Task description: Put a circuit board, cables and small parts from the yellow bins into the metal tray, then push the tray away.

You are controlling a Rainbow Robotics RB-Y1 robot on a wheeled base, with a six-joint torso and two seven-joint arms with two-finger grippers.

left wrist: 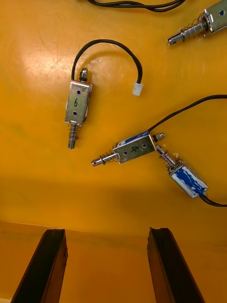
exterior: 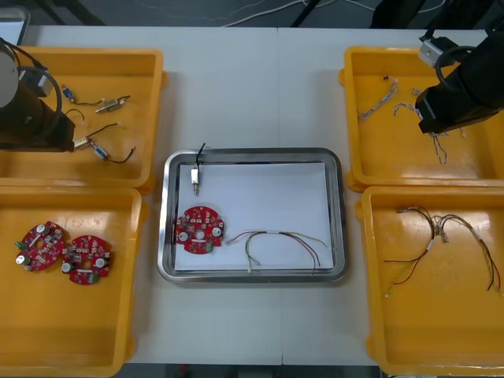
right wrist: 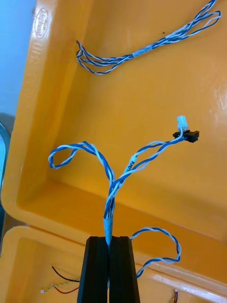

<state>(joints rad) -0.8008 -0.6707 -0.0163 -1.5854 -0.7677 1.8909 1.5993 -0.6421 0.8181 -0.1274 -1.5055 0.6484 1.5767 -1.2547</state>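
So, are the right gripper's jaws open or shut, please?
Shut: the right gripper has its jaws pinched on a twisted blue and white cable above the yellow bin.

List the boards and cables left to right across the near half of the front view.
Circuit board → second circuit board → third circuit board, in the metal tray → tray cable → red and yellow cables.

A handwritten 6 marks one small metal part [left wrist: 78, 103], a 4 the neighbouring part [left wrist: 135, 147].

Bulky black arms [exterior: 466, 90], looped wrist cables [exterior: 58, 93], flat black fingers [left wrist: 46, 267]
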